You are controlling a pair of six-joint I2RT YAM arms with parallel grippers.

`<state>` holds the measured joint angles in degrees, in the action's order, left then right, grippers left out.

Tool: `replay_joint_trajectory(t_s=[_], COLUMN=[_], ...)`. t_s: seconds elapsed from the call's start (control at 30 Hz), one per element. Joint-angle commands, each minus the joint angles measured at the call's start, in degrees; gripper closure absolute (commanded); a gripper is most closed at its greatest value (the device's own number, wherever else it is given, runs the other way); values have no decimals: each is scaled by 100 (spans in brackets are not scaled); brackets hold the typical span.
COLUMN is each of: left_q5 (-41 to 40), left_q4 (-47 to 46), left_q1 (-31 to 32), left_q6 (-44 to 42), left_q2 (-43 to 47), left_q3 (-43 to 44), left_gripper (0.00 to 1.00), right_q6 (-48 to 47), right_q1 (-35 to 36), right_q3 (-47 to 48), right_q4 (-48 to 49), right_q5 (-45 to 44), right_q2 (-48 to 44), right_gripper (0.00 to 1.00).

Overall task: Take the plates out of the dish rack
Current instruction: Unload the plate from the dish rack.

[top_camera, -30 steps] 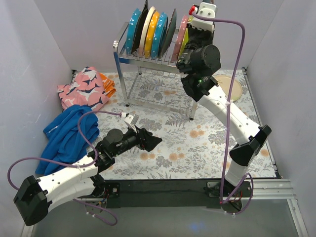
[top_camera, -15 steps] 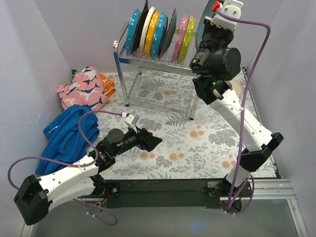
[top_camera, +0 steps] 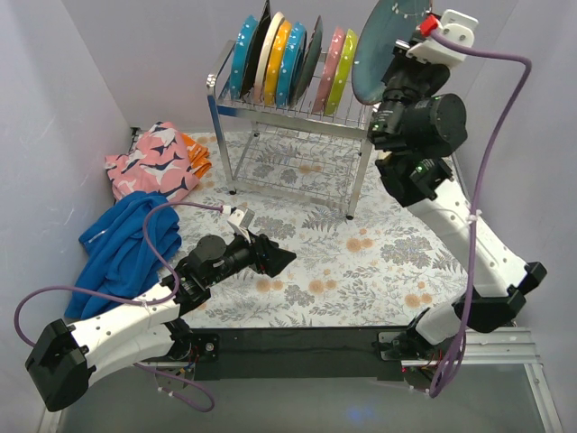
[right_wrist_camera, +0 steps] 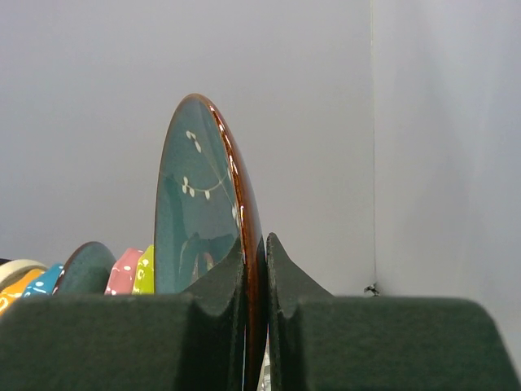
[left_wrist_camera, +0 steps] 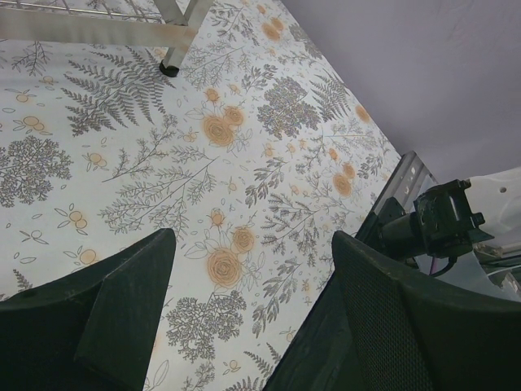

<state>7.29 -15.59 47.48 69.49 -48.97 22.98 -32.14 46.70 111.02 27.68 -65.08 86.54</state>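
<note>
Nearest, the left pincer (top_camera: 270,257) hangs low over the desk (top_camera: 361,262), its jaws spread wide with nothing between them. Its wrist view shows only the inner faces of the two fingers (left_wrist_camera: 122,309), cut off by the lower edge, with floral desk cover between them and one rack foot (left_wrist_camera: 168,69) at the top. Left of that arm a blue cloth (top_camera: 122,239) lies bunched, partly crossed by the arm's cable. Beyond it a pink patterned cloth (top_camera: 153,162) hides most of an orange cloth (top_camera: 200,155). Farther back stands the rack (top_camera: 288,113). Its top tier holds eight plates (top_camera: 281,59) on edge in the slots: from the left teal dotted, dark, cream, orange, teal dotted, dark, pink, lime. They overlap, so little more than rims and slivers of face can be seen. Farthest and highest, just right of the lime one, the right pincer (right_wrist_camera: 254,248) is clenched on the rim of a ninth plate (top_camera: 383,54). This one is dark teal with a red-brown edge and white sprigs, and it is held upright above the row. From the top camera the gripping fingers are hidden behind plate and wrist. The right wrist view shows them pinching the rim but covers the plate's bottom, so whether it clears the wires cannot be told.
</note>
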Motion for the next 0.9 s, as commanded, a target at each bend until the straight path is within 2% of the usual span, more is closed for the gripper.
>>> replay_joint_trajectory(t_s=[0.0, 0.2, 0.3, 0.47, 0.6, 0.73, 0.87], left_q5=[36, 1, -17, 281, 186, 220, 124], left_q4=[-128, -146, -111, 56, 434, 759, 1521], left_q1=[33, 33, 33, 33, 33, 24, 33], left_q6=[3, 20, 73, 389, 626, 793, 776], left_q2=[54, 45, 54, 211, 502, 766, 1047], left_q3=[-4, 4, 66, 364, 681, 935, 1409], left_gripper=[24, 24, 24, 24, 24, 25, 25], right_q6=[1148, 1342, 1806, 2877, 3757, 4601, 5234], right_q1=[41, 41, 50, 50, 50, 50, 50], right_q3=[-62, -203, -344, -704, -1231, -1715, -2294], right_q4=[440, 300, 19, -851, -1229, -1651, -1836], right_q5=[698, 663, 777, 1215, 1629, 2366, 2860], right_q2=[-761, -999, -1236, -1666, -2132, -2536, -2756], right_gripper=[99, 99, 99, 99, 99, 99, 99])
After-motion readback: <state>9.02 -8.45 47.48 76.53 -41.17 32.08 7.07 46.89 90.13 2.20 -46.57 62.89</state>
